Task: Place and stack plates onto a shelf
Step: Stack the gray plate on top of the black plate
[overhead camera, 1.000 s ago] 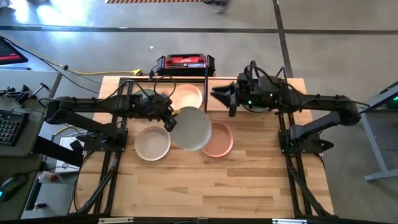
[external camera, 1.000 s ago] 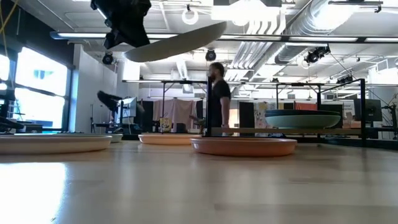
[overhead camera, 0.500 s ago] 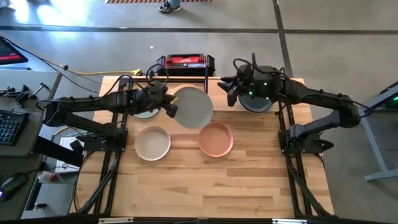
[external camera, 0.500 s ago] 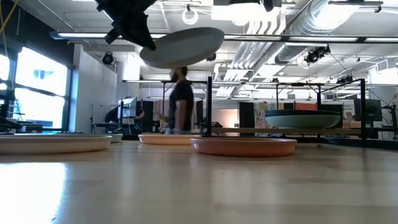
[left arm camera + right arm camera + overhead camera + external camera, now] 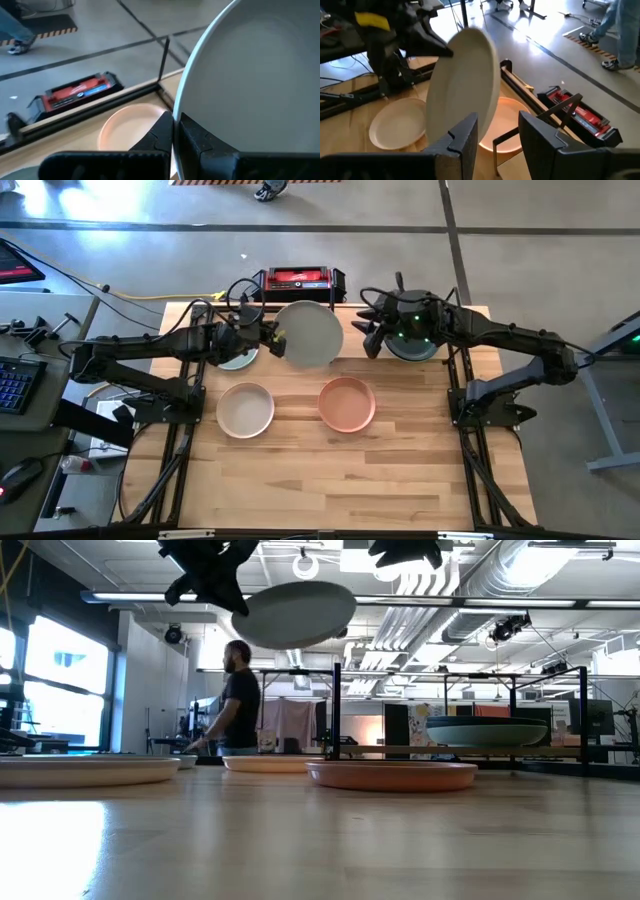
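My left gripper [image 5: 272, 340] is shut on an off-white plate [image 5: 310, 333], held in the air over the table [image 5: 472, 316] just left of the shelf's black end post. Below it a peach plate [image 5: 127, 131] lies on the table. My right gripper [image 5: 368, 335] hangs open to the right of the held plate, above a dark green plate [image 5: 415, 347] on the shelf. A cream plate [image 5: 245, 408] and a terracotta pink plate [image 5: 347, 402] rest flat on the table. A pale green plate [image 5: 238, 360] shows under my left arm. My left gripper pinches the off-white plate's rim [image 5: 181, 107] on the side toward the table's left, one finger on the upper face and one beneath. The fingers [image 5: 196, 137] come from the table's left, slanting slightly down. The plate [image 5: 295, 612] is lifted clear and slightly tilted.
A red-and-black box [image 5: 298, 280] lies on the floor beyond the table's far edge. The near half of the table is bare wood [image 5: 340, 470]. A person [image 5: 236, 700] walks in the room behind.
My left gripper has carried the off-white plate from over the table's middle toward the far edge and a little up, turning it, so it now hangs over the peach plate on the table. My right gripper has come down a little and turned beside it, staying open.
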### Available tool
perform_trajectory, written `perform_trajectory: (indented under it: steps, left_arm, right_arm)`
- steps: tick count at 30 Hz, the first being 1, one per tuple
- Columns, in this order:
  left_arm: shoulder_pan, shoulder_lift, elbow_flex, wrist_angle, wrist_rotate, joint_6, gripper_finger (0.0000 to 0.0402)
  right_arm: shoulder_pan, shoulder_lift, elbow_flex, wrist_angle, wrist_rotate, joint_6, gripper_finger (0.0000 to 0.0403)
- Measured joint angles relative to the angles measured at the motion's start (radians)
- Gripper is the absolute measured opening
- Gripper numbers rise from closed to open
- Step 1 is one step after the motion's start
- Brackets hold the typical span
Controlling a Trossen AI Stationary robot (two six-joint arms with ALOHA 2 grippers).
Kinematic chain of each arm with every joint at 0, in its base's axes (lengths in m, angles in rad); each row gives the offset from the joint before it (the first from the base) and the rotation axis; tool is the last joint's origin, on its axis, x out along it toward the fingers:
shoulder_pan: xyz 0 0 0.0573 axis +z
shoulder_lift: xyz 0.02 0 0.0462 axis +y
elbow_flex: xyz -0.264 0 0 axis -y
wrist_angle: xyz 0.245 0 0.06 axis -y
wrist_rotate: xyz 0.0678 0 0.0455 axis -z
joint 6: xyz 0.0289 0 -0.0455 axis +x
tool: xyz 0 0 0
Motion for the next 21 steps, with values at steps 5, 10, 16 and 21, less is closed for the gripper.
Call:
perform_trajectory:
  steps: [5, 10, 16, 21]
  left_arm:
    - [0.0, 0.0, 0.0, 0.093, -0.003, 0.004, 0.0005]
    - [0.0, 0.0, 0.0, 0.13, -0.015, 0.006, 0.0005]
    - [0.0, 0.001, 0.0, 0.164, -0.016, 0.006, 0.0005]
    - [0.0, 0.011, 0.0, 0.213, -0.016, 0.035, 0.0005]
  right_arm:
    - [0.0, 0.031, 0.0, 0.003, -0.004, 0.001, 0.0124]
    - [0.0, 0.046, 0.0, 0.003, -0.005, 0.02, 0.0124]
    - [0.0, 0.045, -0.001, 0.003, 0.003, 0.053, 0.0124]
    - [0.0, 0.051, -0.001, 0.012, 0.028, 0.097, 0.0124]
